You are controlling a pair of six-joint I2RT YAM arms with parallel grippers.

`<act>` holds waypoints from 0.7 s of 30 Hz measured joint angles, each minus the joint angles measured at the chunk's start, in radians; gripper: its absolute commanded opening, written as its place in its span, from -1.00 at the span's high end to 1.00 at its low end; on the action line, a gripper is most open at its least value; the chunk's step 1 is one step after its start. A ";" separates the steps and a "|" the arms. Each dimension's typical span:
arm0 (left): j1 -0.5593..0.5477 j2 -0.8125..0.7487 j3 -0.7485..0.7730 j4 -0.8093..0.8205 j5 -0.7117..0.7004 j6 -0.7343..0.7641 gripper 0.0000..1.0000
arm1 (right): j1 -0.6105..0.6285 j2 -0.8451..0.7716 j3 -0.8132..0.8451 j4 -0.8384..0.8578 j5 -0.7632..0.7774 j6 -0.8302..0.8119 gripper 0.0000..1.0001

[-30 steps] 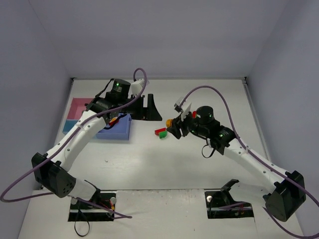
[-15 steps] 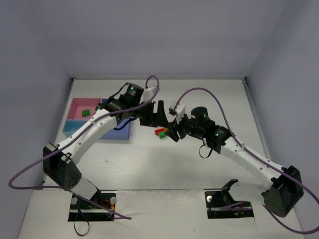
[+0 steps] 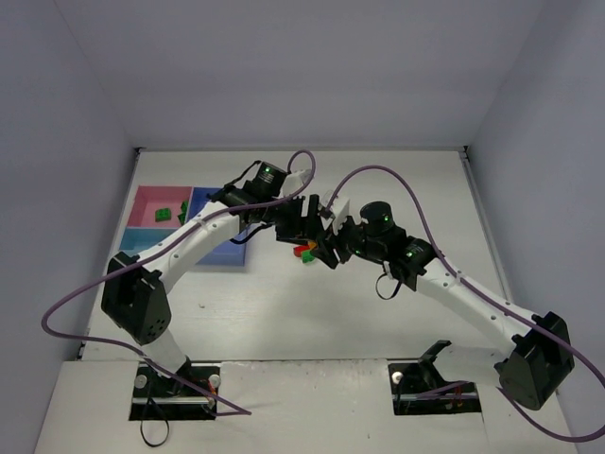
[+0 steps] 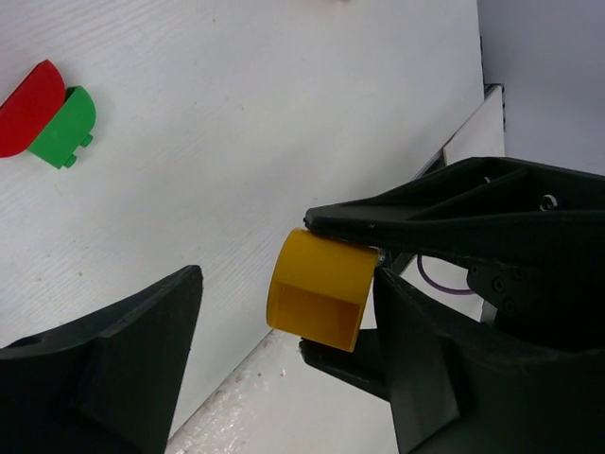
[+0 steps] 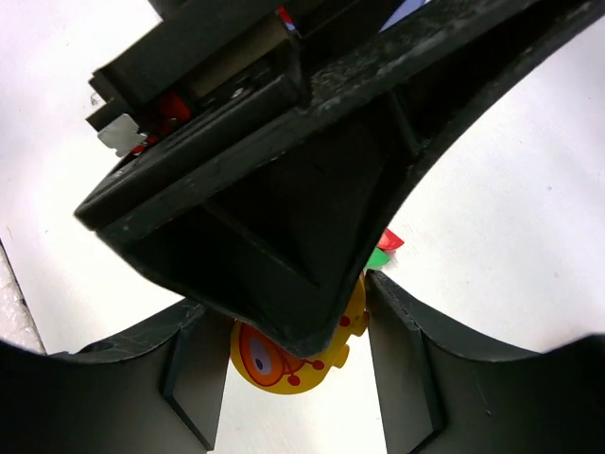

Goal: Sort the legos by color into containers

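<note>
- The right gripper [image 3: 326,246] is pinching a yellow brick [image 4: 319,290] between its two black fingers [image 4: 425,213], holding it up off the white table [image 3: 397,189] near the middle.
- The left gripper [image 3: 301,225] is reaching in from the left with its jaws spread wide. In the left wrist view the yellow brick is sitting in the gap between them, touching neither.
- From above, the two grippers are meeting tip to tip, and the brick itself is hiding between them.
- The yellow brick is short and rounded. In the left wrist view its curved side is pressing against the upper black finger and a flatter, darker face is turning toward the camera.
- In the right wrist view the same brick [image 5: 284,359] is showing an orange printed pattern and small studs along its edge. The bulk of the left gripper is covering most of it, so I cannot tell its long axis.
- A red brick [image 4: 28,109] and a green brick [image 4: 64,126] are lying flat on the table, touching side by side, just beside the grippers on their near side.
- Both are half-round, with their long sides running along the same diagonal. The green one's studs are pointing away from the red one.
- The joined trays are sitting well to the left: pink tray [image 3: 149,196], blue tray [image 3: 227,253] and light-blue tray [image 3: 140,242].
- Two green pieces [image 3: 166,214] are lying in the pink tray.
</note>
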 measured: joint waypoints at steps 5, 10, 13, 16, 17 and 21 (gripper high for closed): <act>0.000 0.003 -0.015 0.076 0.040 -0.015 0.34 | 0.000 0.006 0.000 0.009 -0.003 0.000 0.85; 0.000 -0.002 -0.056 0.128 0.072 -0.014 0.84 | -0.001 0.021 0.000 0.000 -0.008 0.004 0.47; 0.000 -0.006 -0.072 0.144 0.069 -0.018 0.88 | 0.000 0.026 0.000 -0.002 -0.007 0.014 -0.09; 0.002 -0.021 -0.084 0.142 0.047 -0.005 0.88 | 0.000 0.026 0.000 0.009 0.006 0.037 -0.37; 0.007 -0.029 -0.090 0.133 0.036 0.003 0.88 | 0.000 0.026 0.000 0.014 0.016 0.048 -0.42; 0.069 -0.074 -0.125 0.084 -0.014 0.037 0.88 | -0.002 0.026 0.000 0.021 0.056 0.086 -0.61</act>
